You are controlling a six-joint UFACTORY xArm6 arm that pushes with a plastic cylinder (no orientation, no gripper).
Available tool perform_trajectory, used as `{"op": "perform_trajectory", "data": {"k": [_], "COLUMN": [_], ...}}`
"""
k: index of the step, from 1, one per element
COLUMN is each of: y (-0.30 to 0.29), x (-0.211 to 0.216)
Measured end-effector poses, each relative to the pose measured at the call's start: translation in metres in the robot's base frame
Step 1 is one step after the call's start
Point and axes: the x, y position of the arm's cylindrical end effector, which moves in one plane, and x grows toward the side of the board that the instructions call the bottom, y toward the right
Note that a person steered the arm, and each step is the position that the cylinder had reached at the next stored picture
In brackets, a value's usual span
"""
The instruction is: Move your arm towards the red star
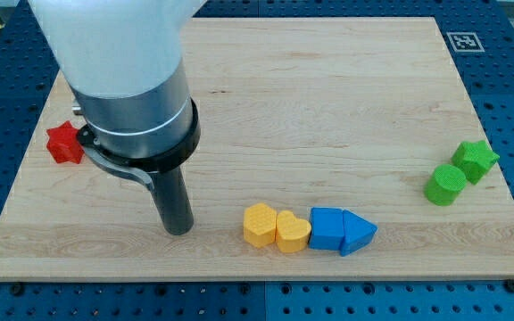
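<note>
Bare board between my tip (178,230) and red star (63,144)

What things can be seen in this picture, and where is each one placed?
red star: 1, red, near the board's left edge, partly hidden by the arm
yellow blocks: 2, yellow, side by side near the view's bottom; the right one looks like a heart, the left one's shape is unclear
blue blocks: 2, blue, just right of the yellow pair, in the same row; the right one is triangular
green star: 1, green, near the view's right edge
green block: 1, green, rounded, touching the green star at its lower left
wooden board: 1, light wood, fills most of the view
my tip: 1, dark rod end, right of and below the red star, left of the yellow blocks, touching no block
</note>
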Motion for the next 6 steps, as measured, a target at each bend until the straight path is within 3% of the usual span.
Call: {"op": "perform_trajectory", "data": {"k": [4, 6], "y": [-0.149, -0.191], "x": [-0.012, -0.072]}}
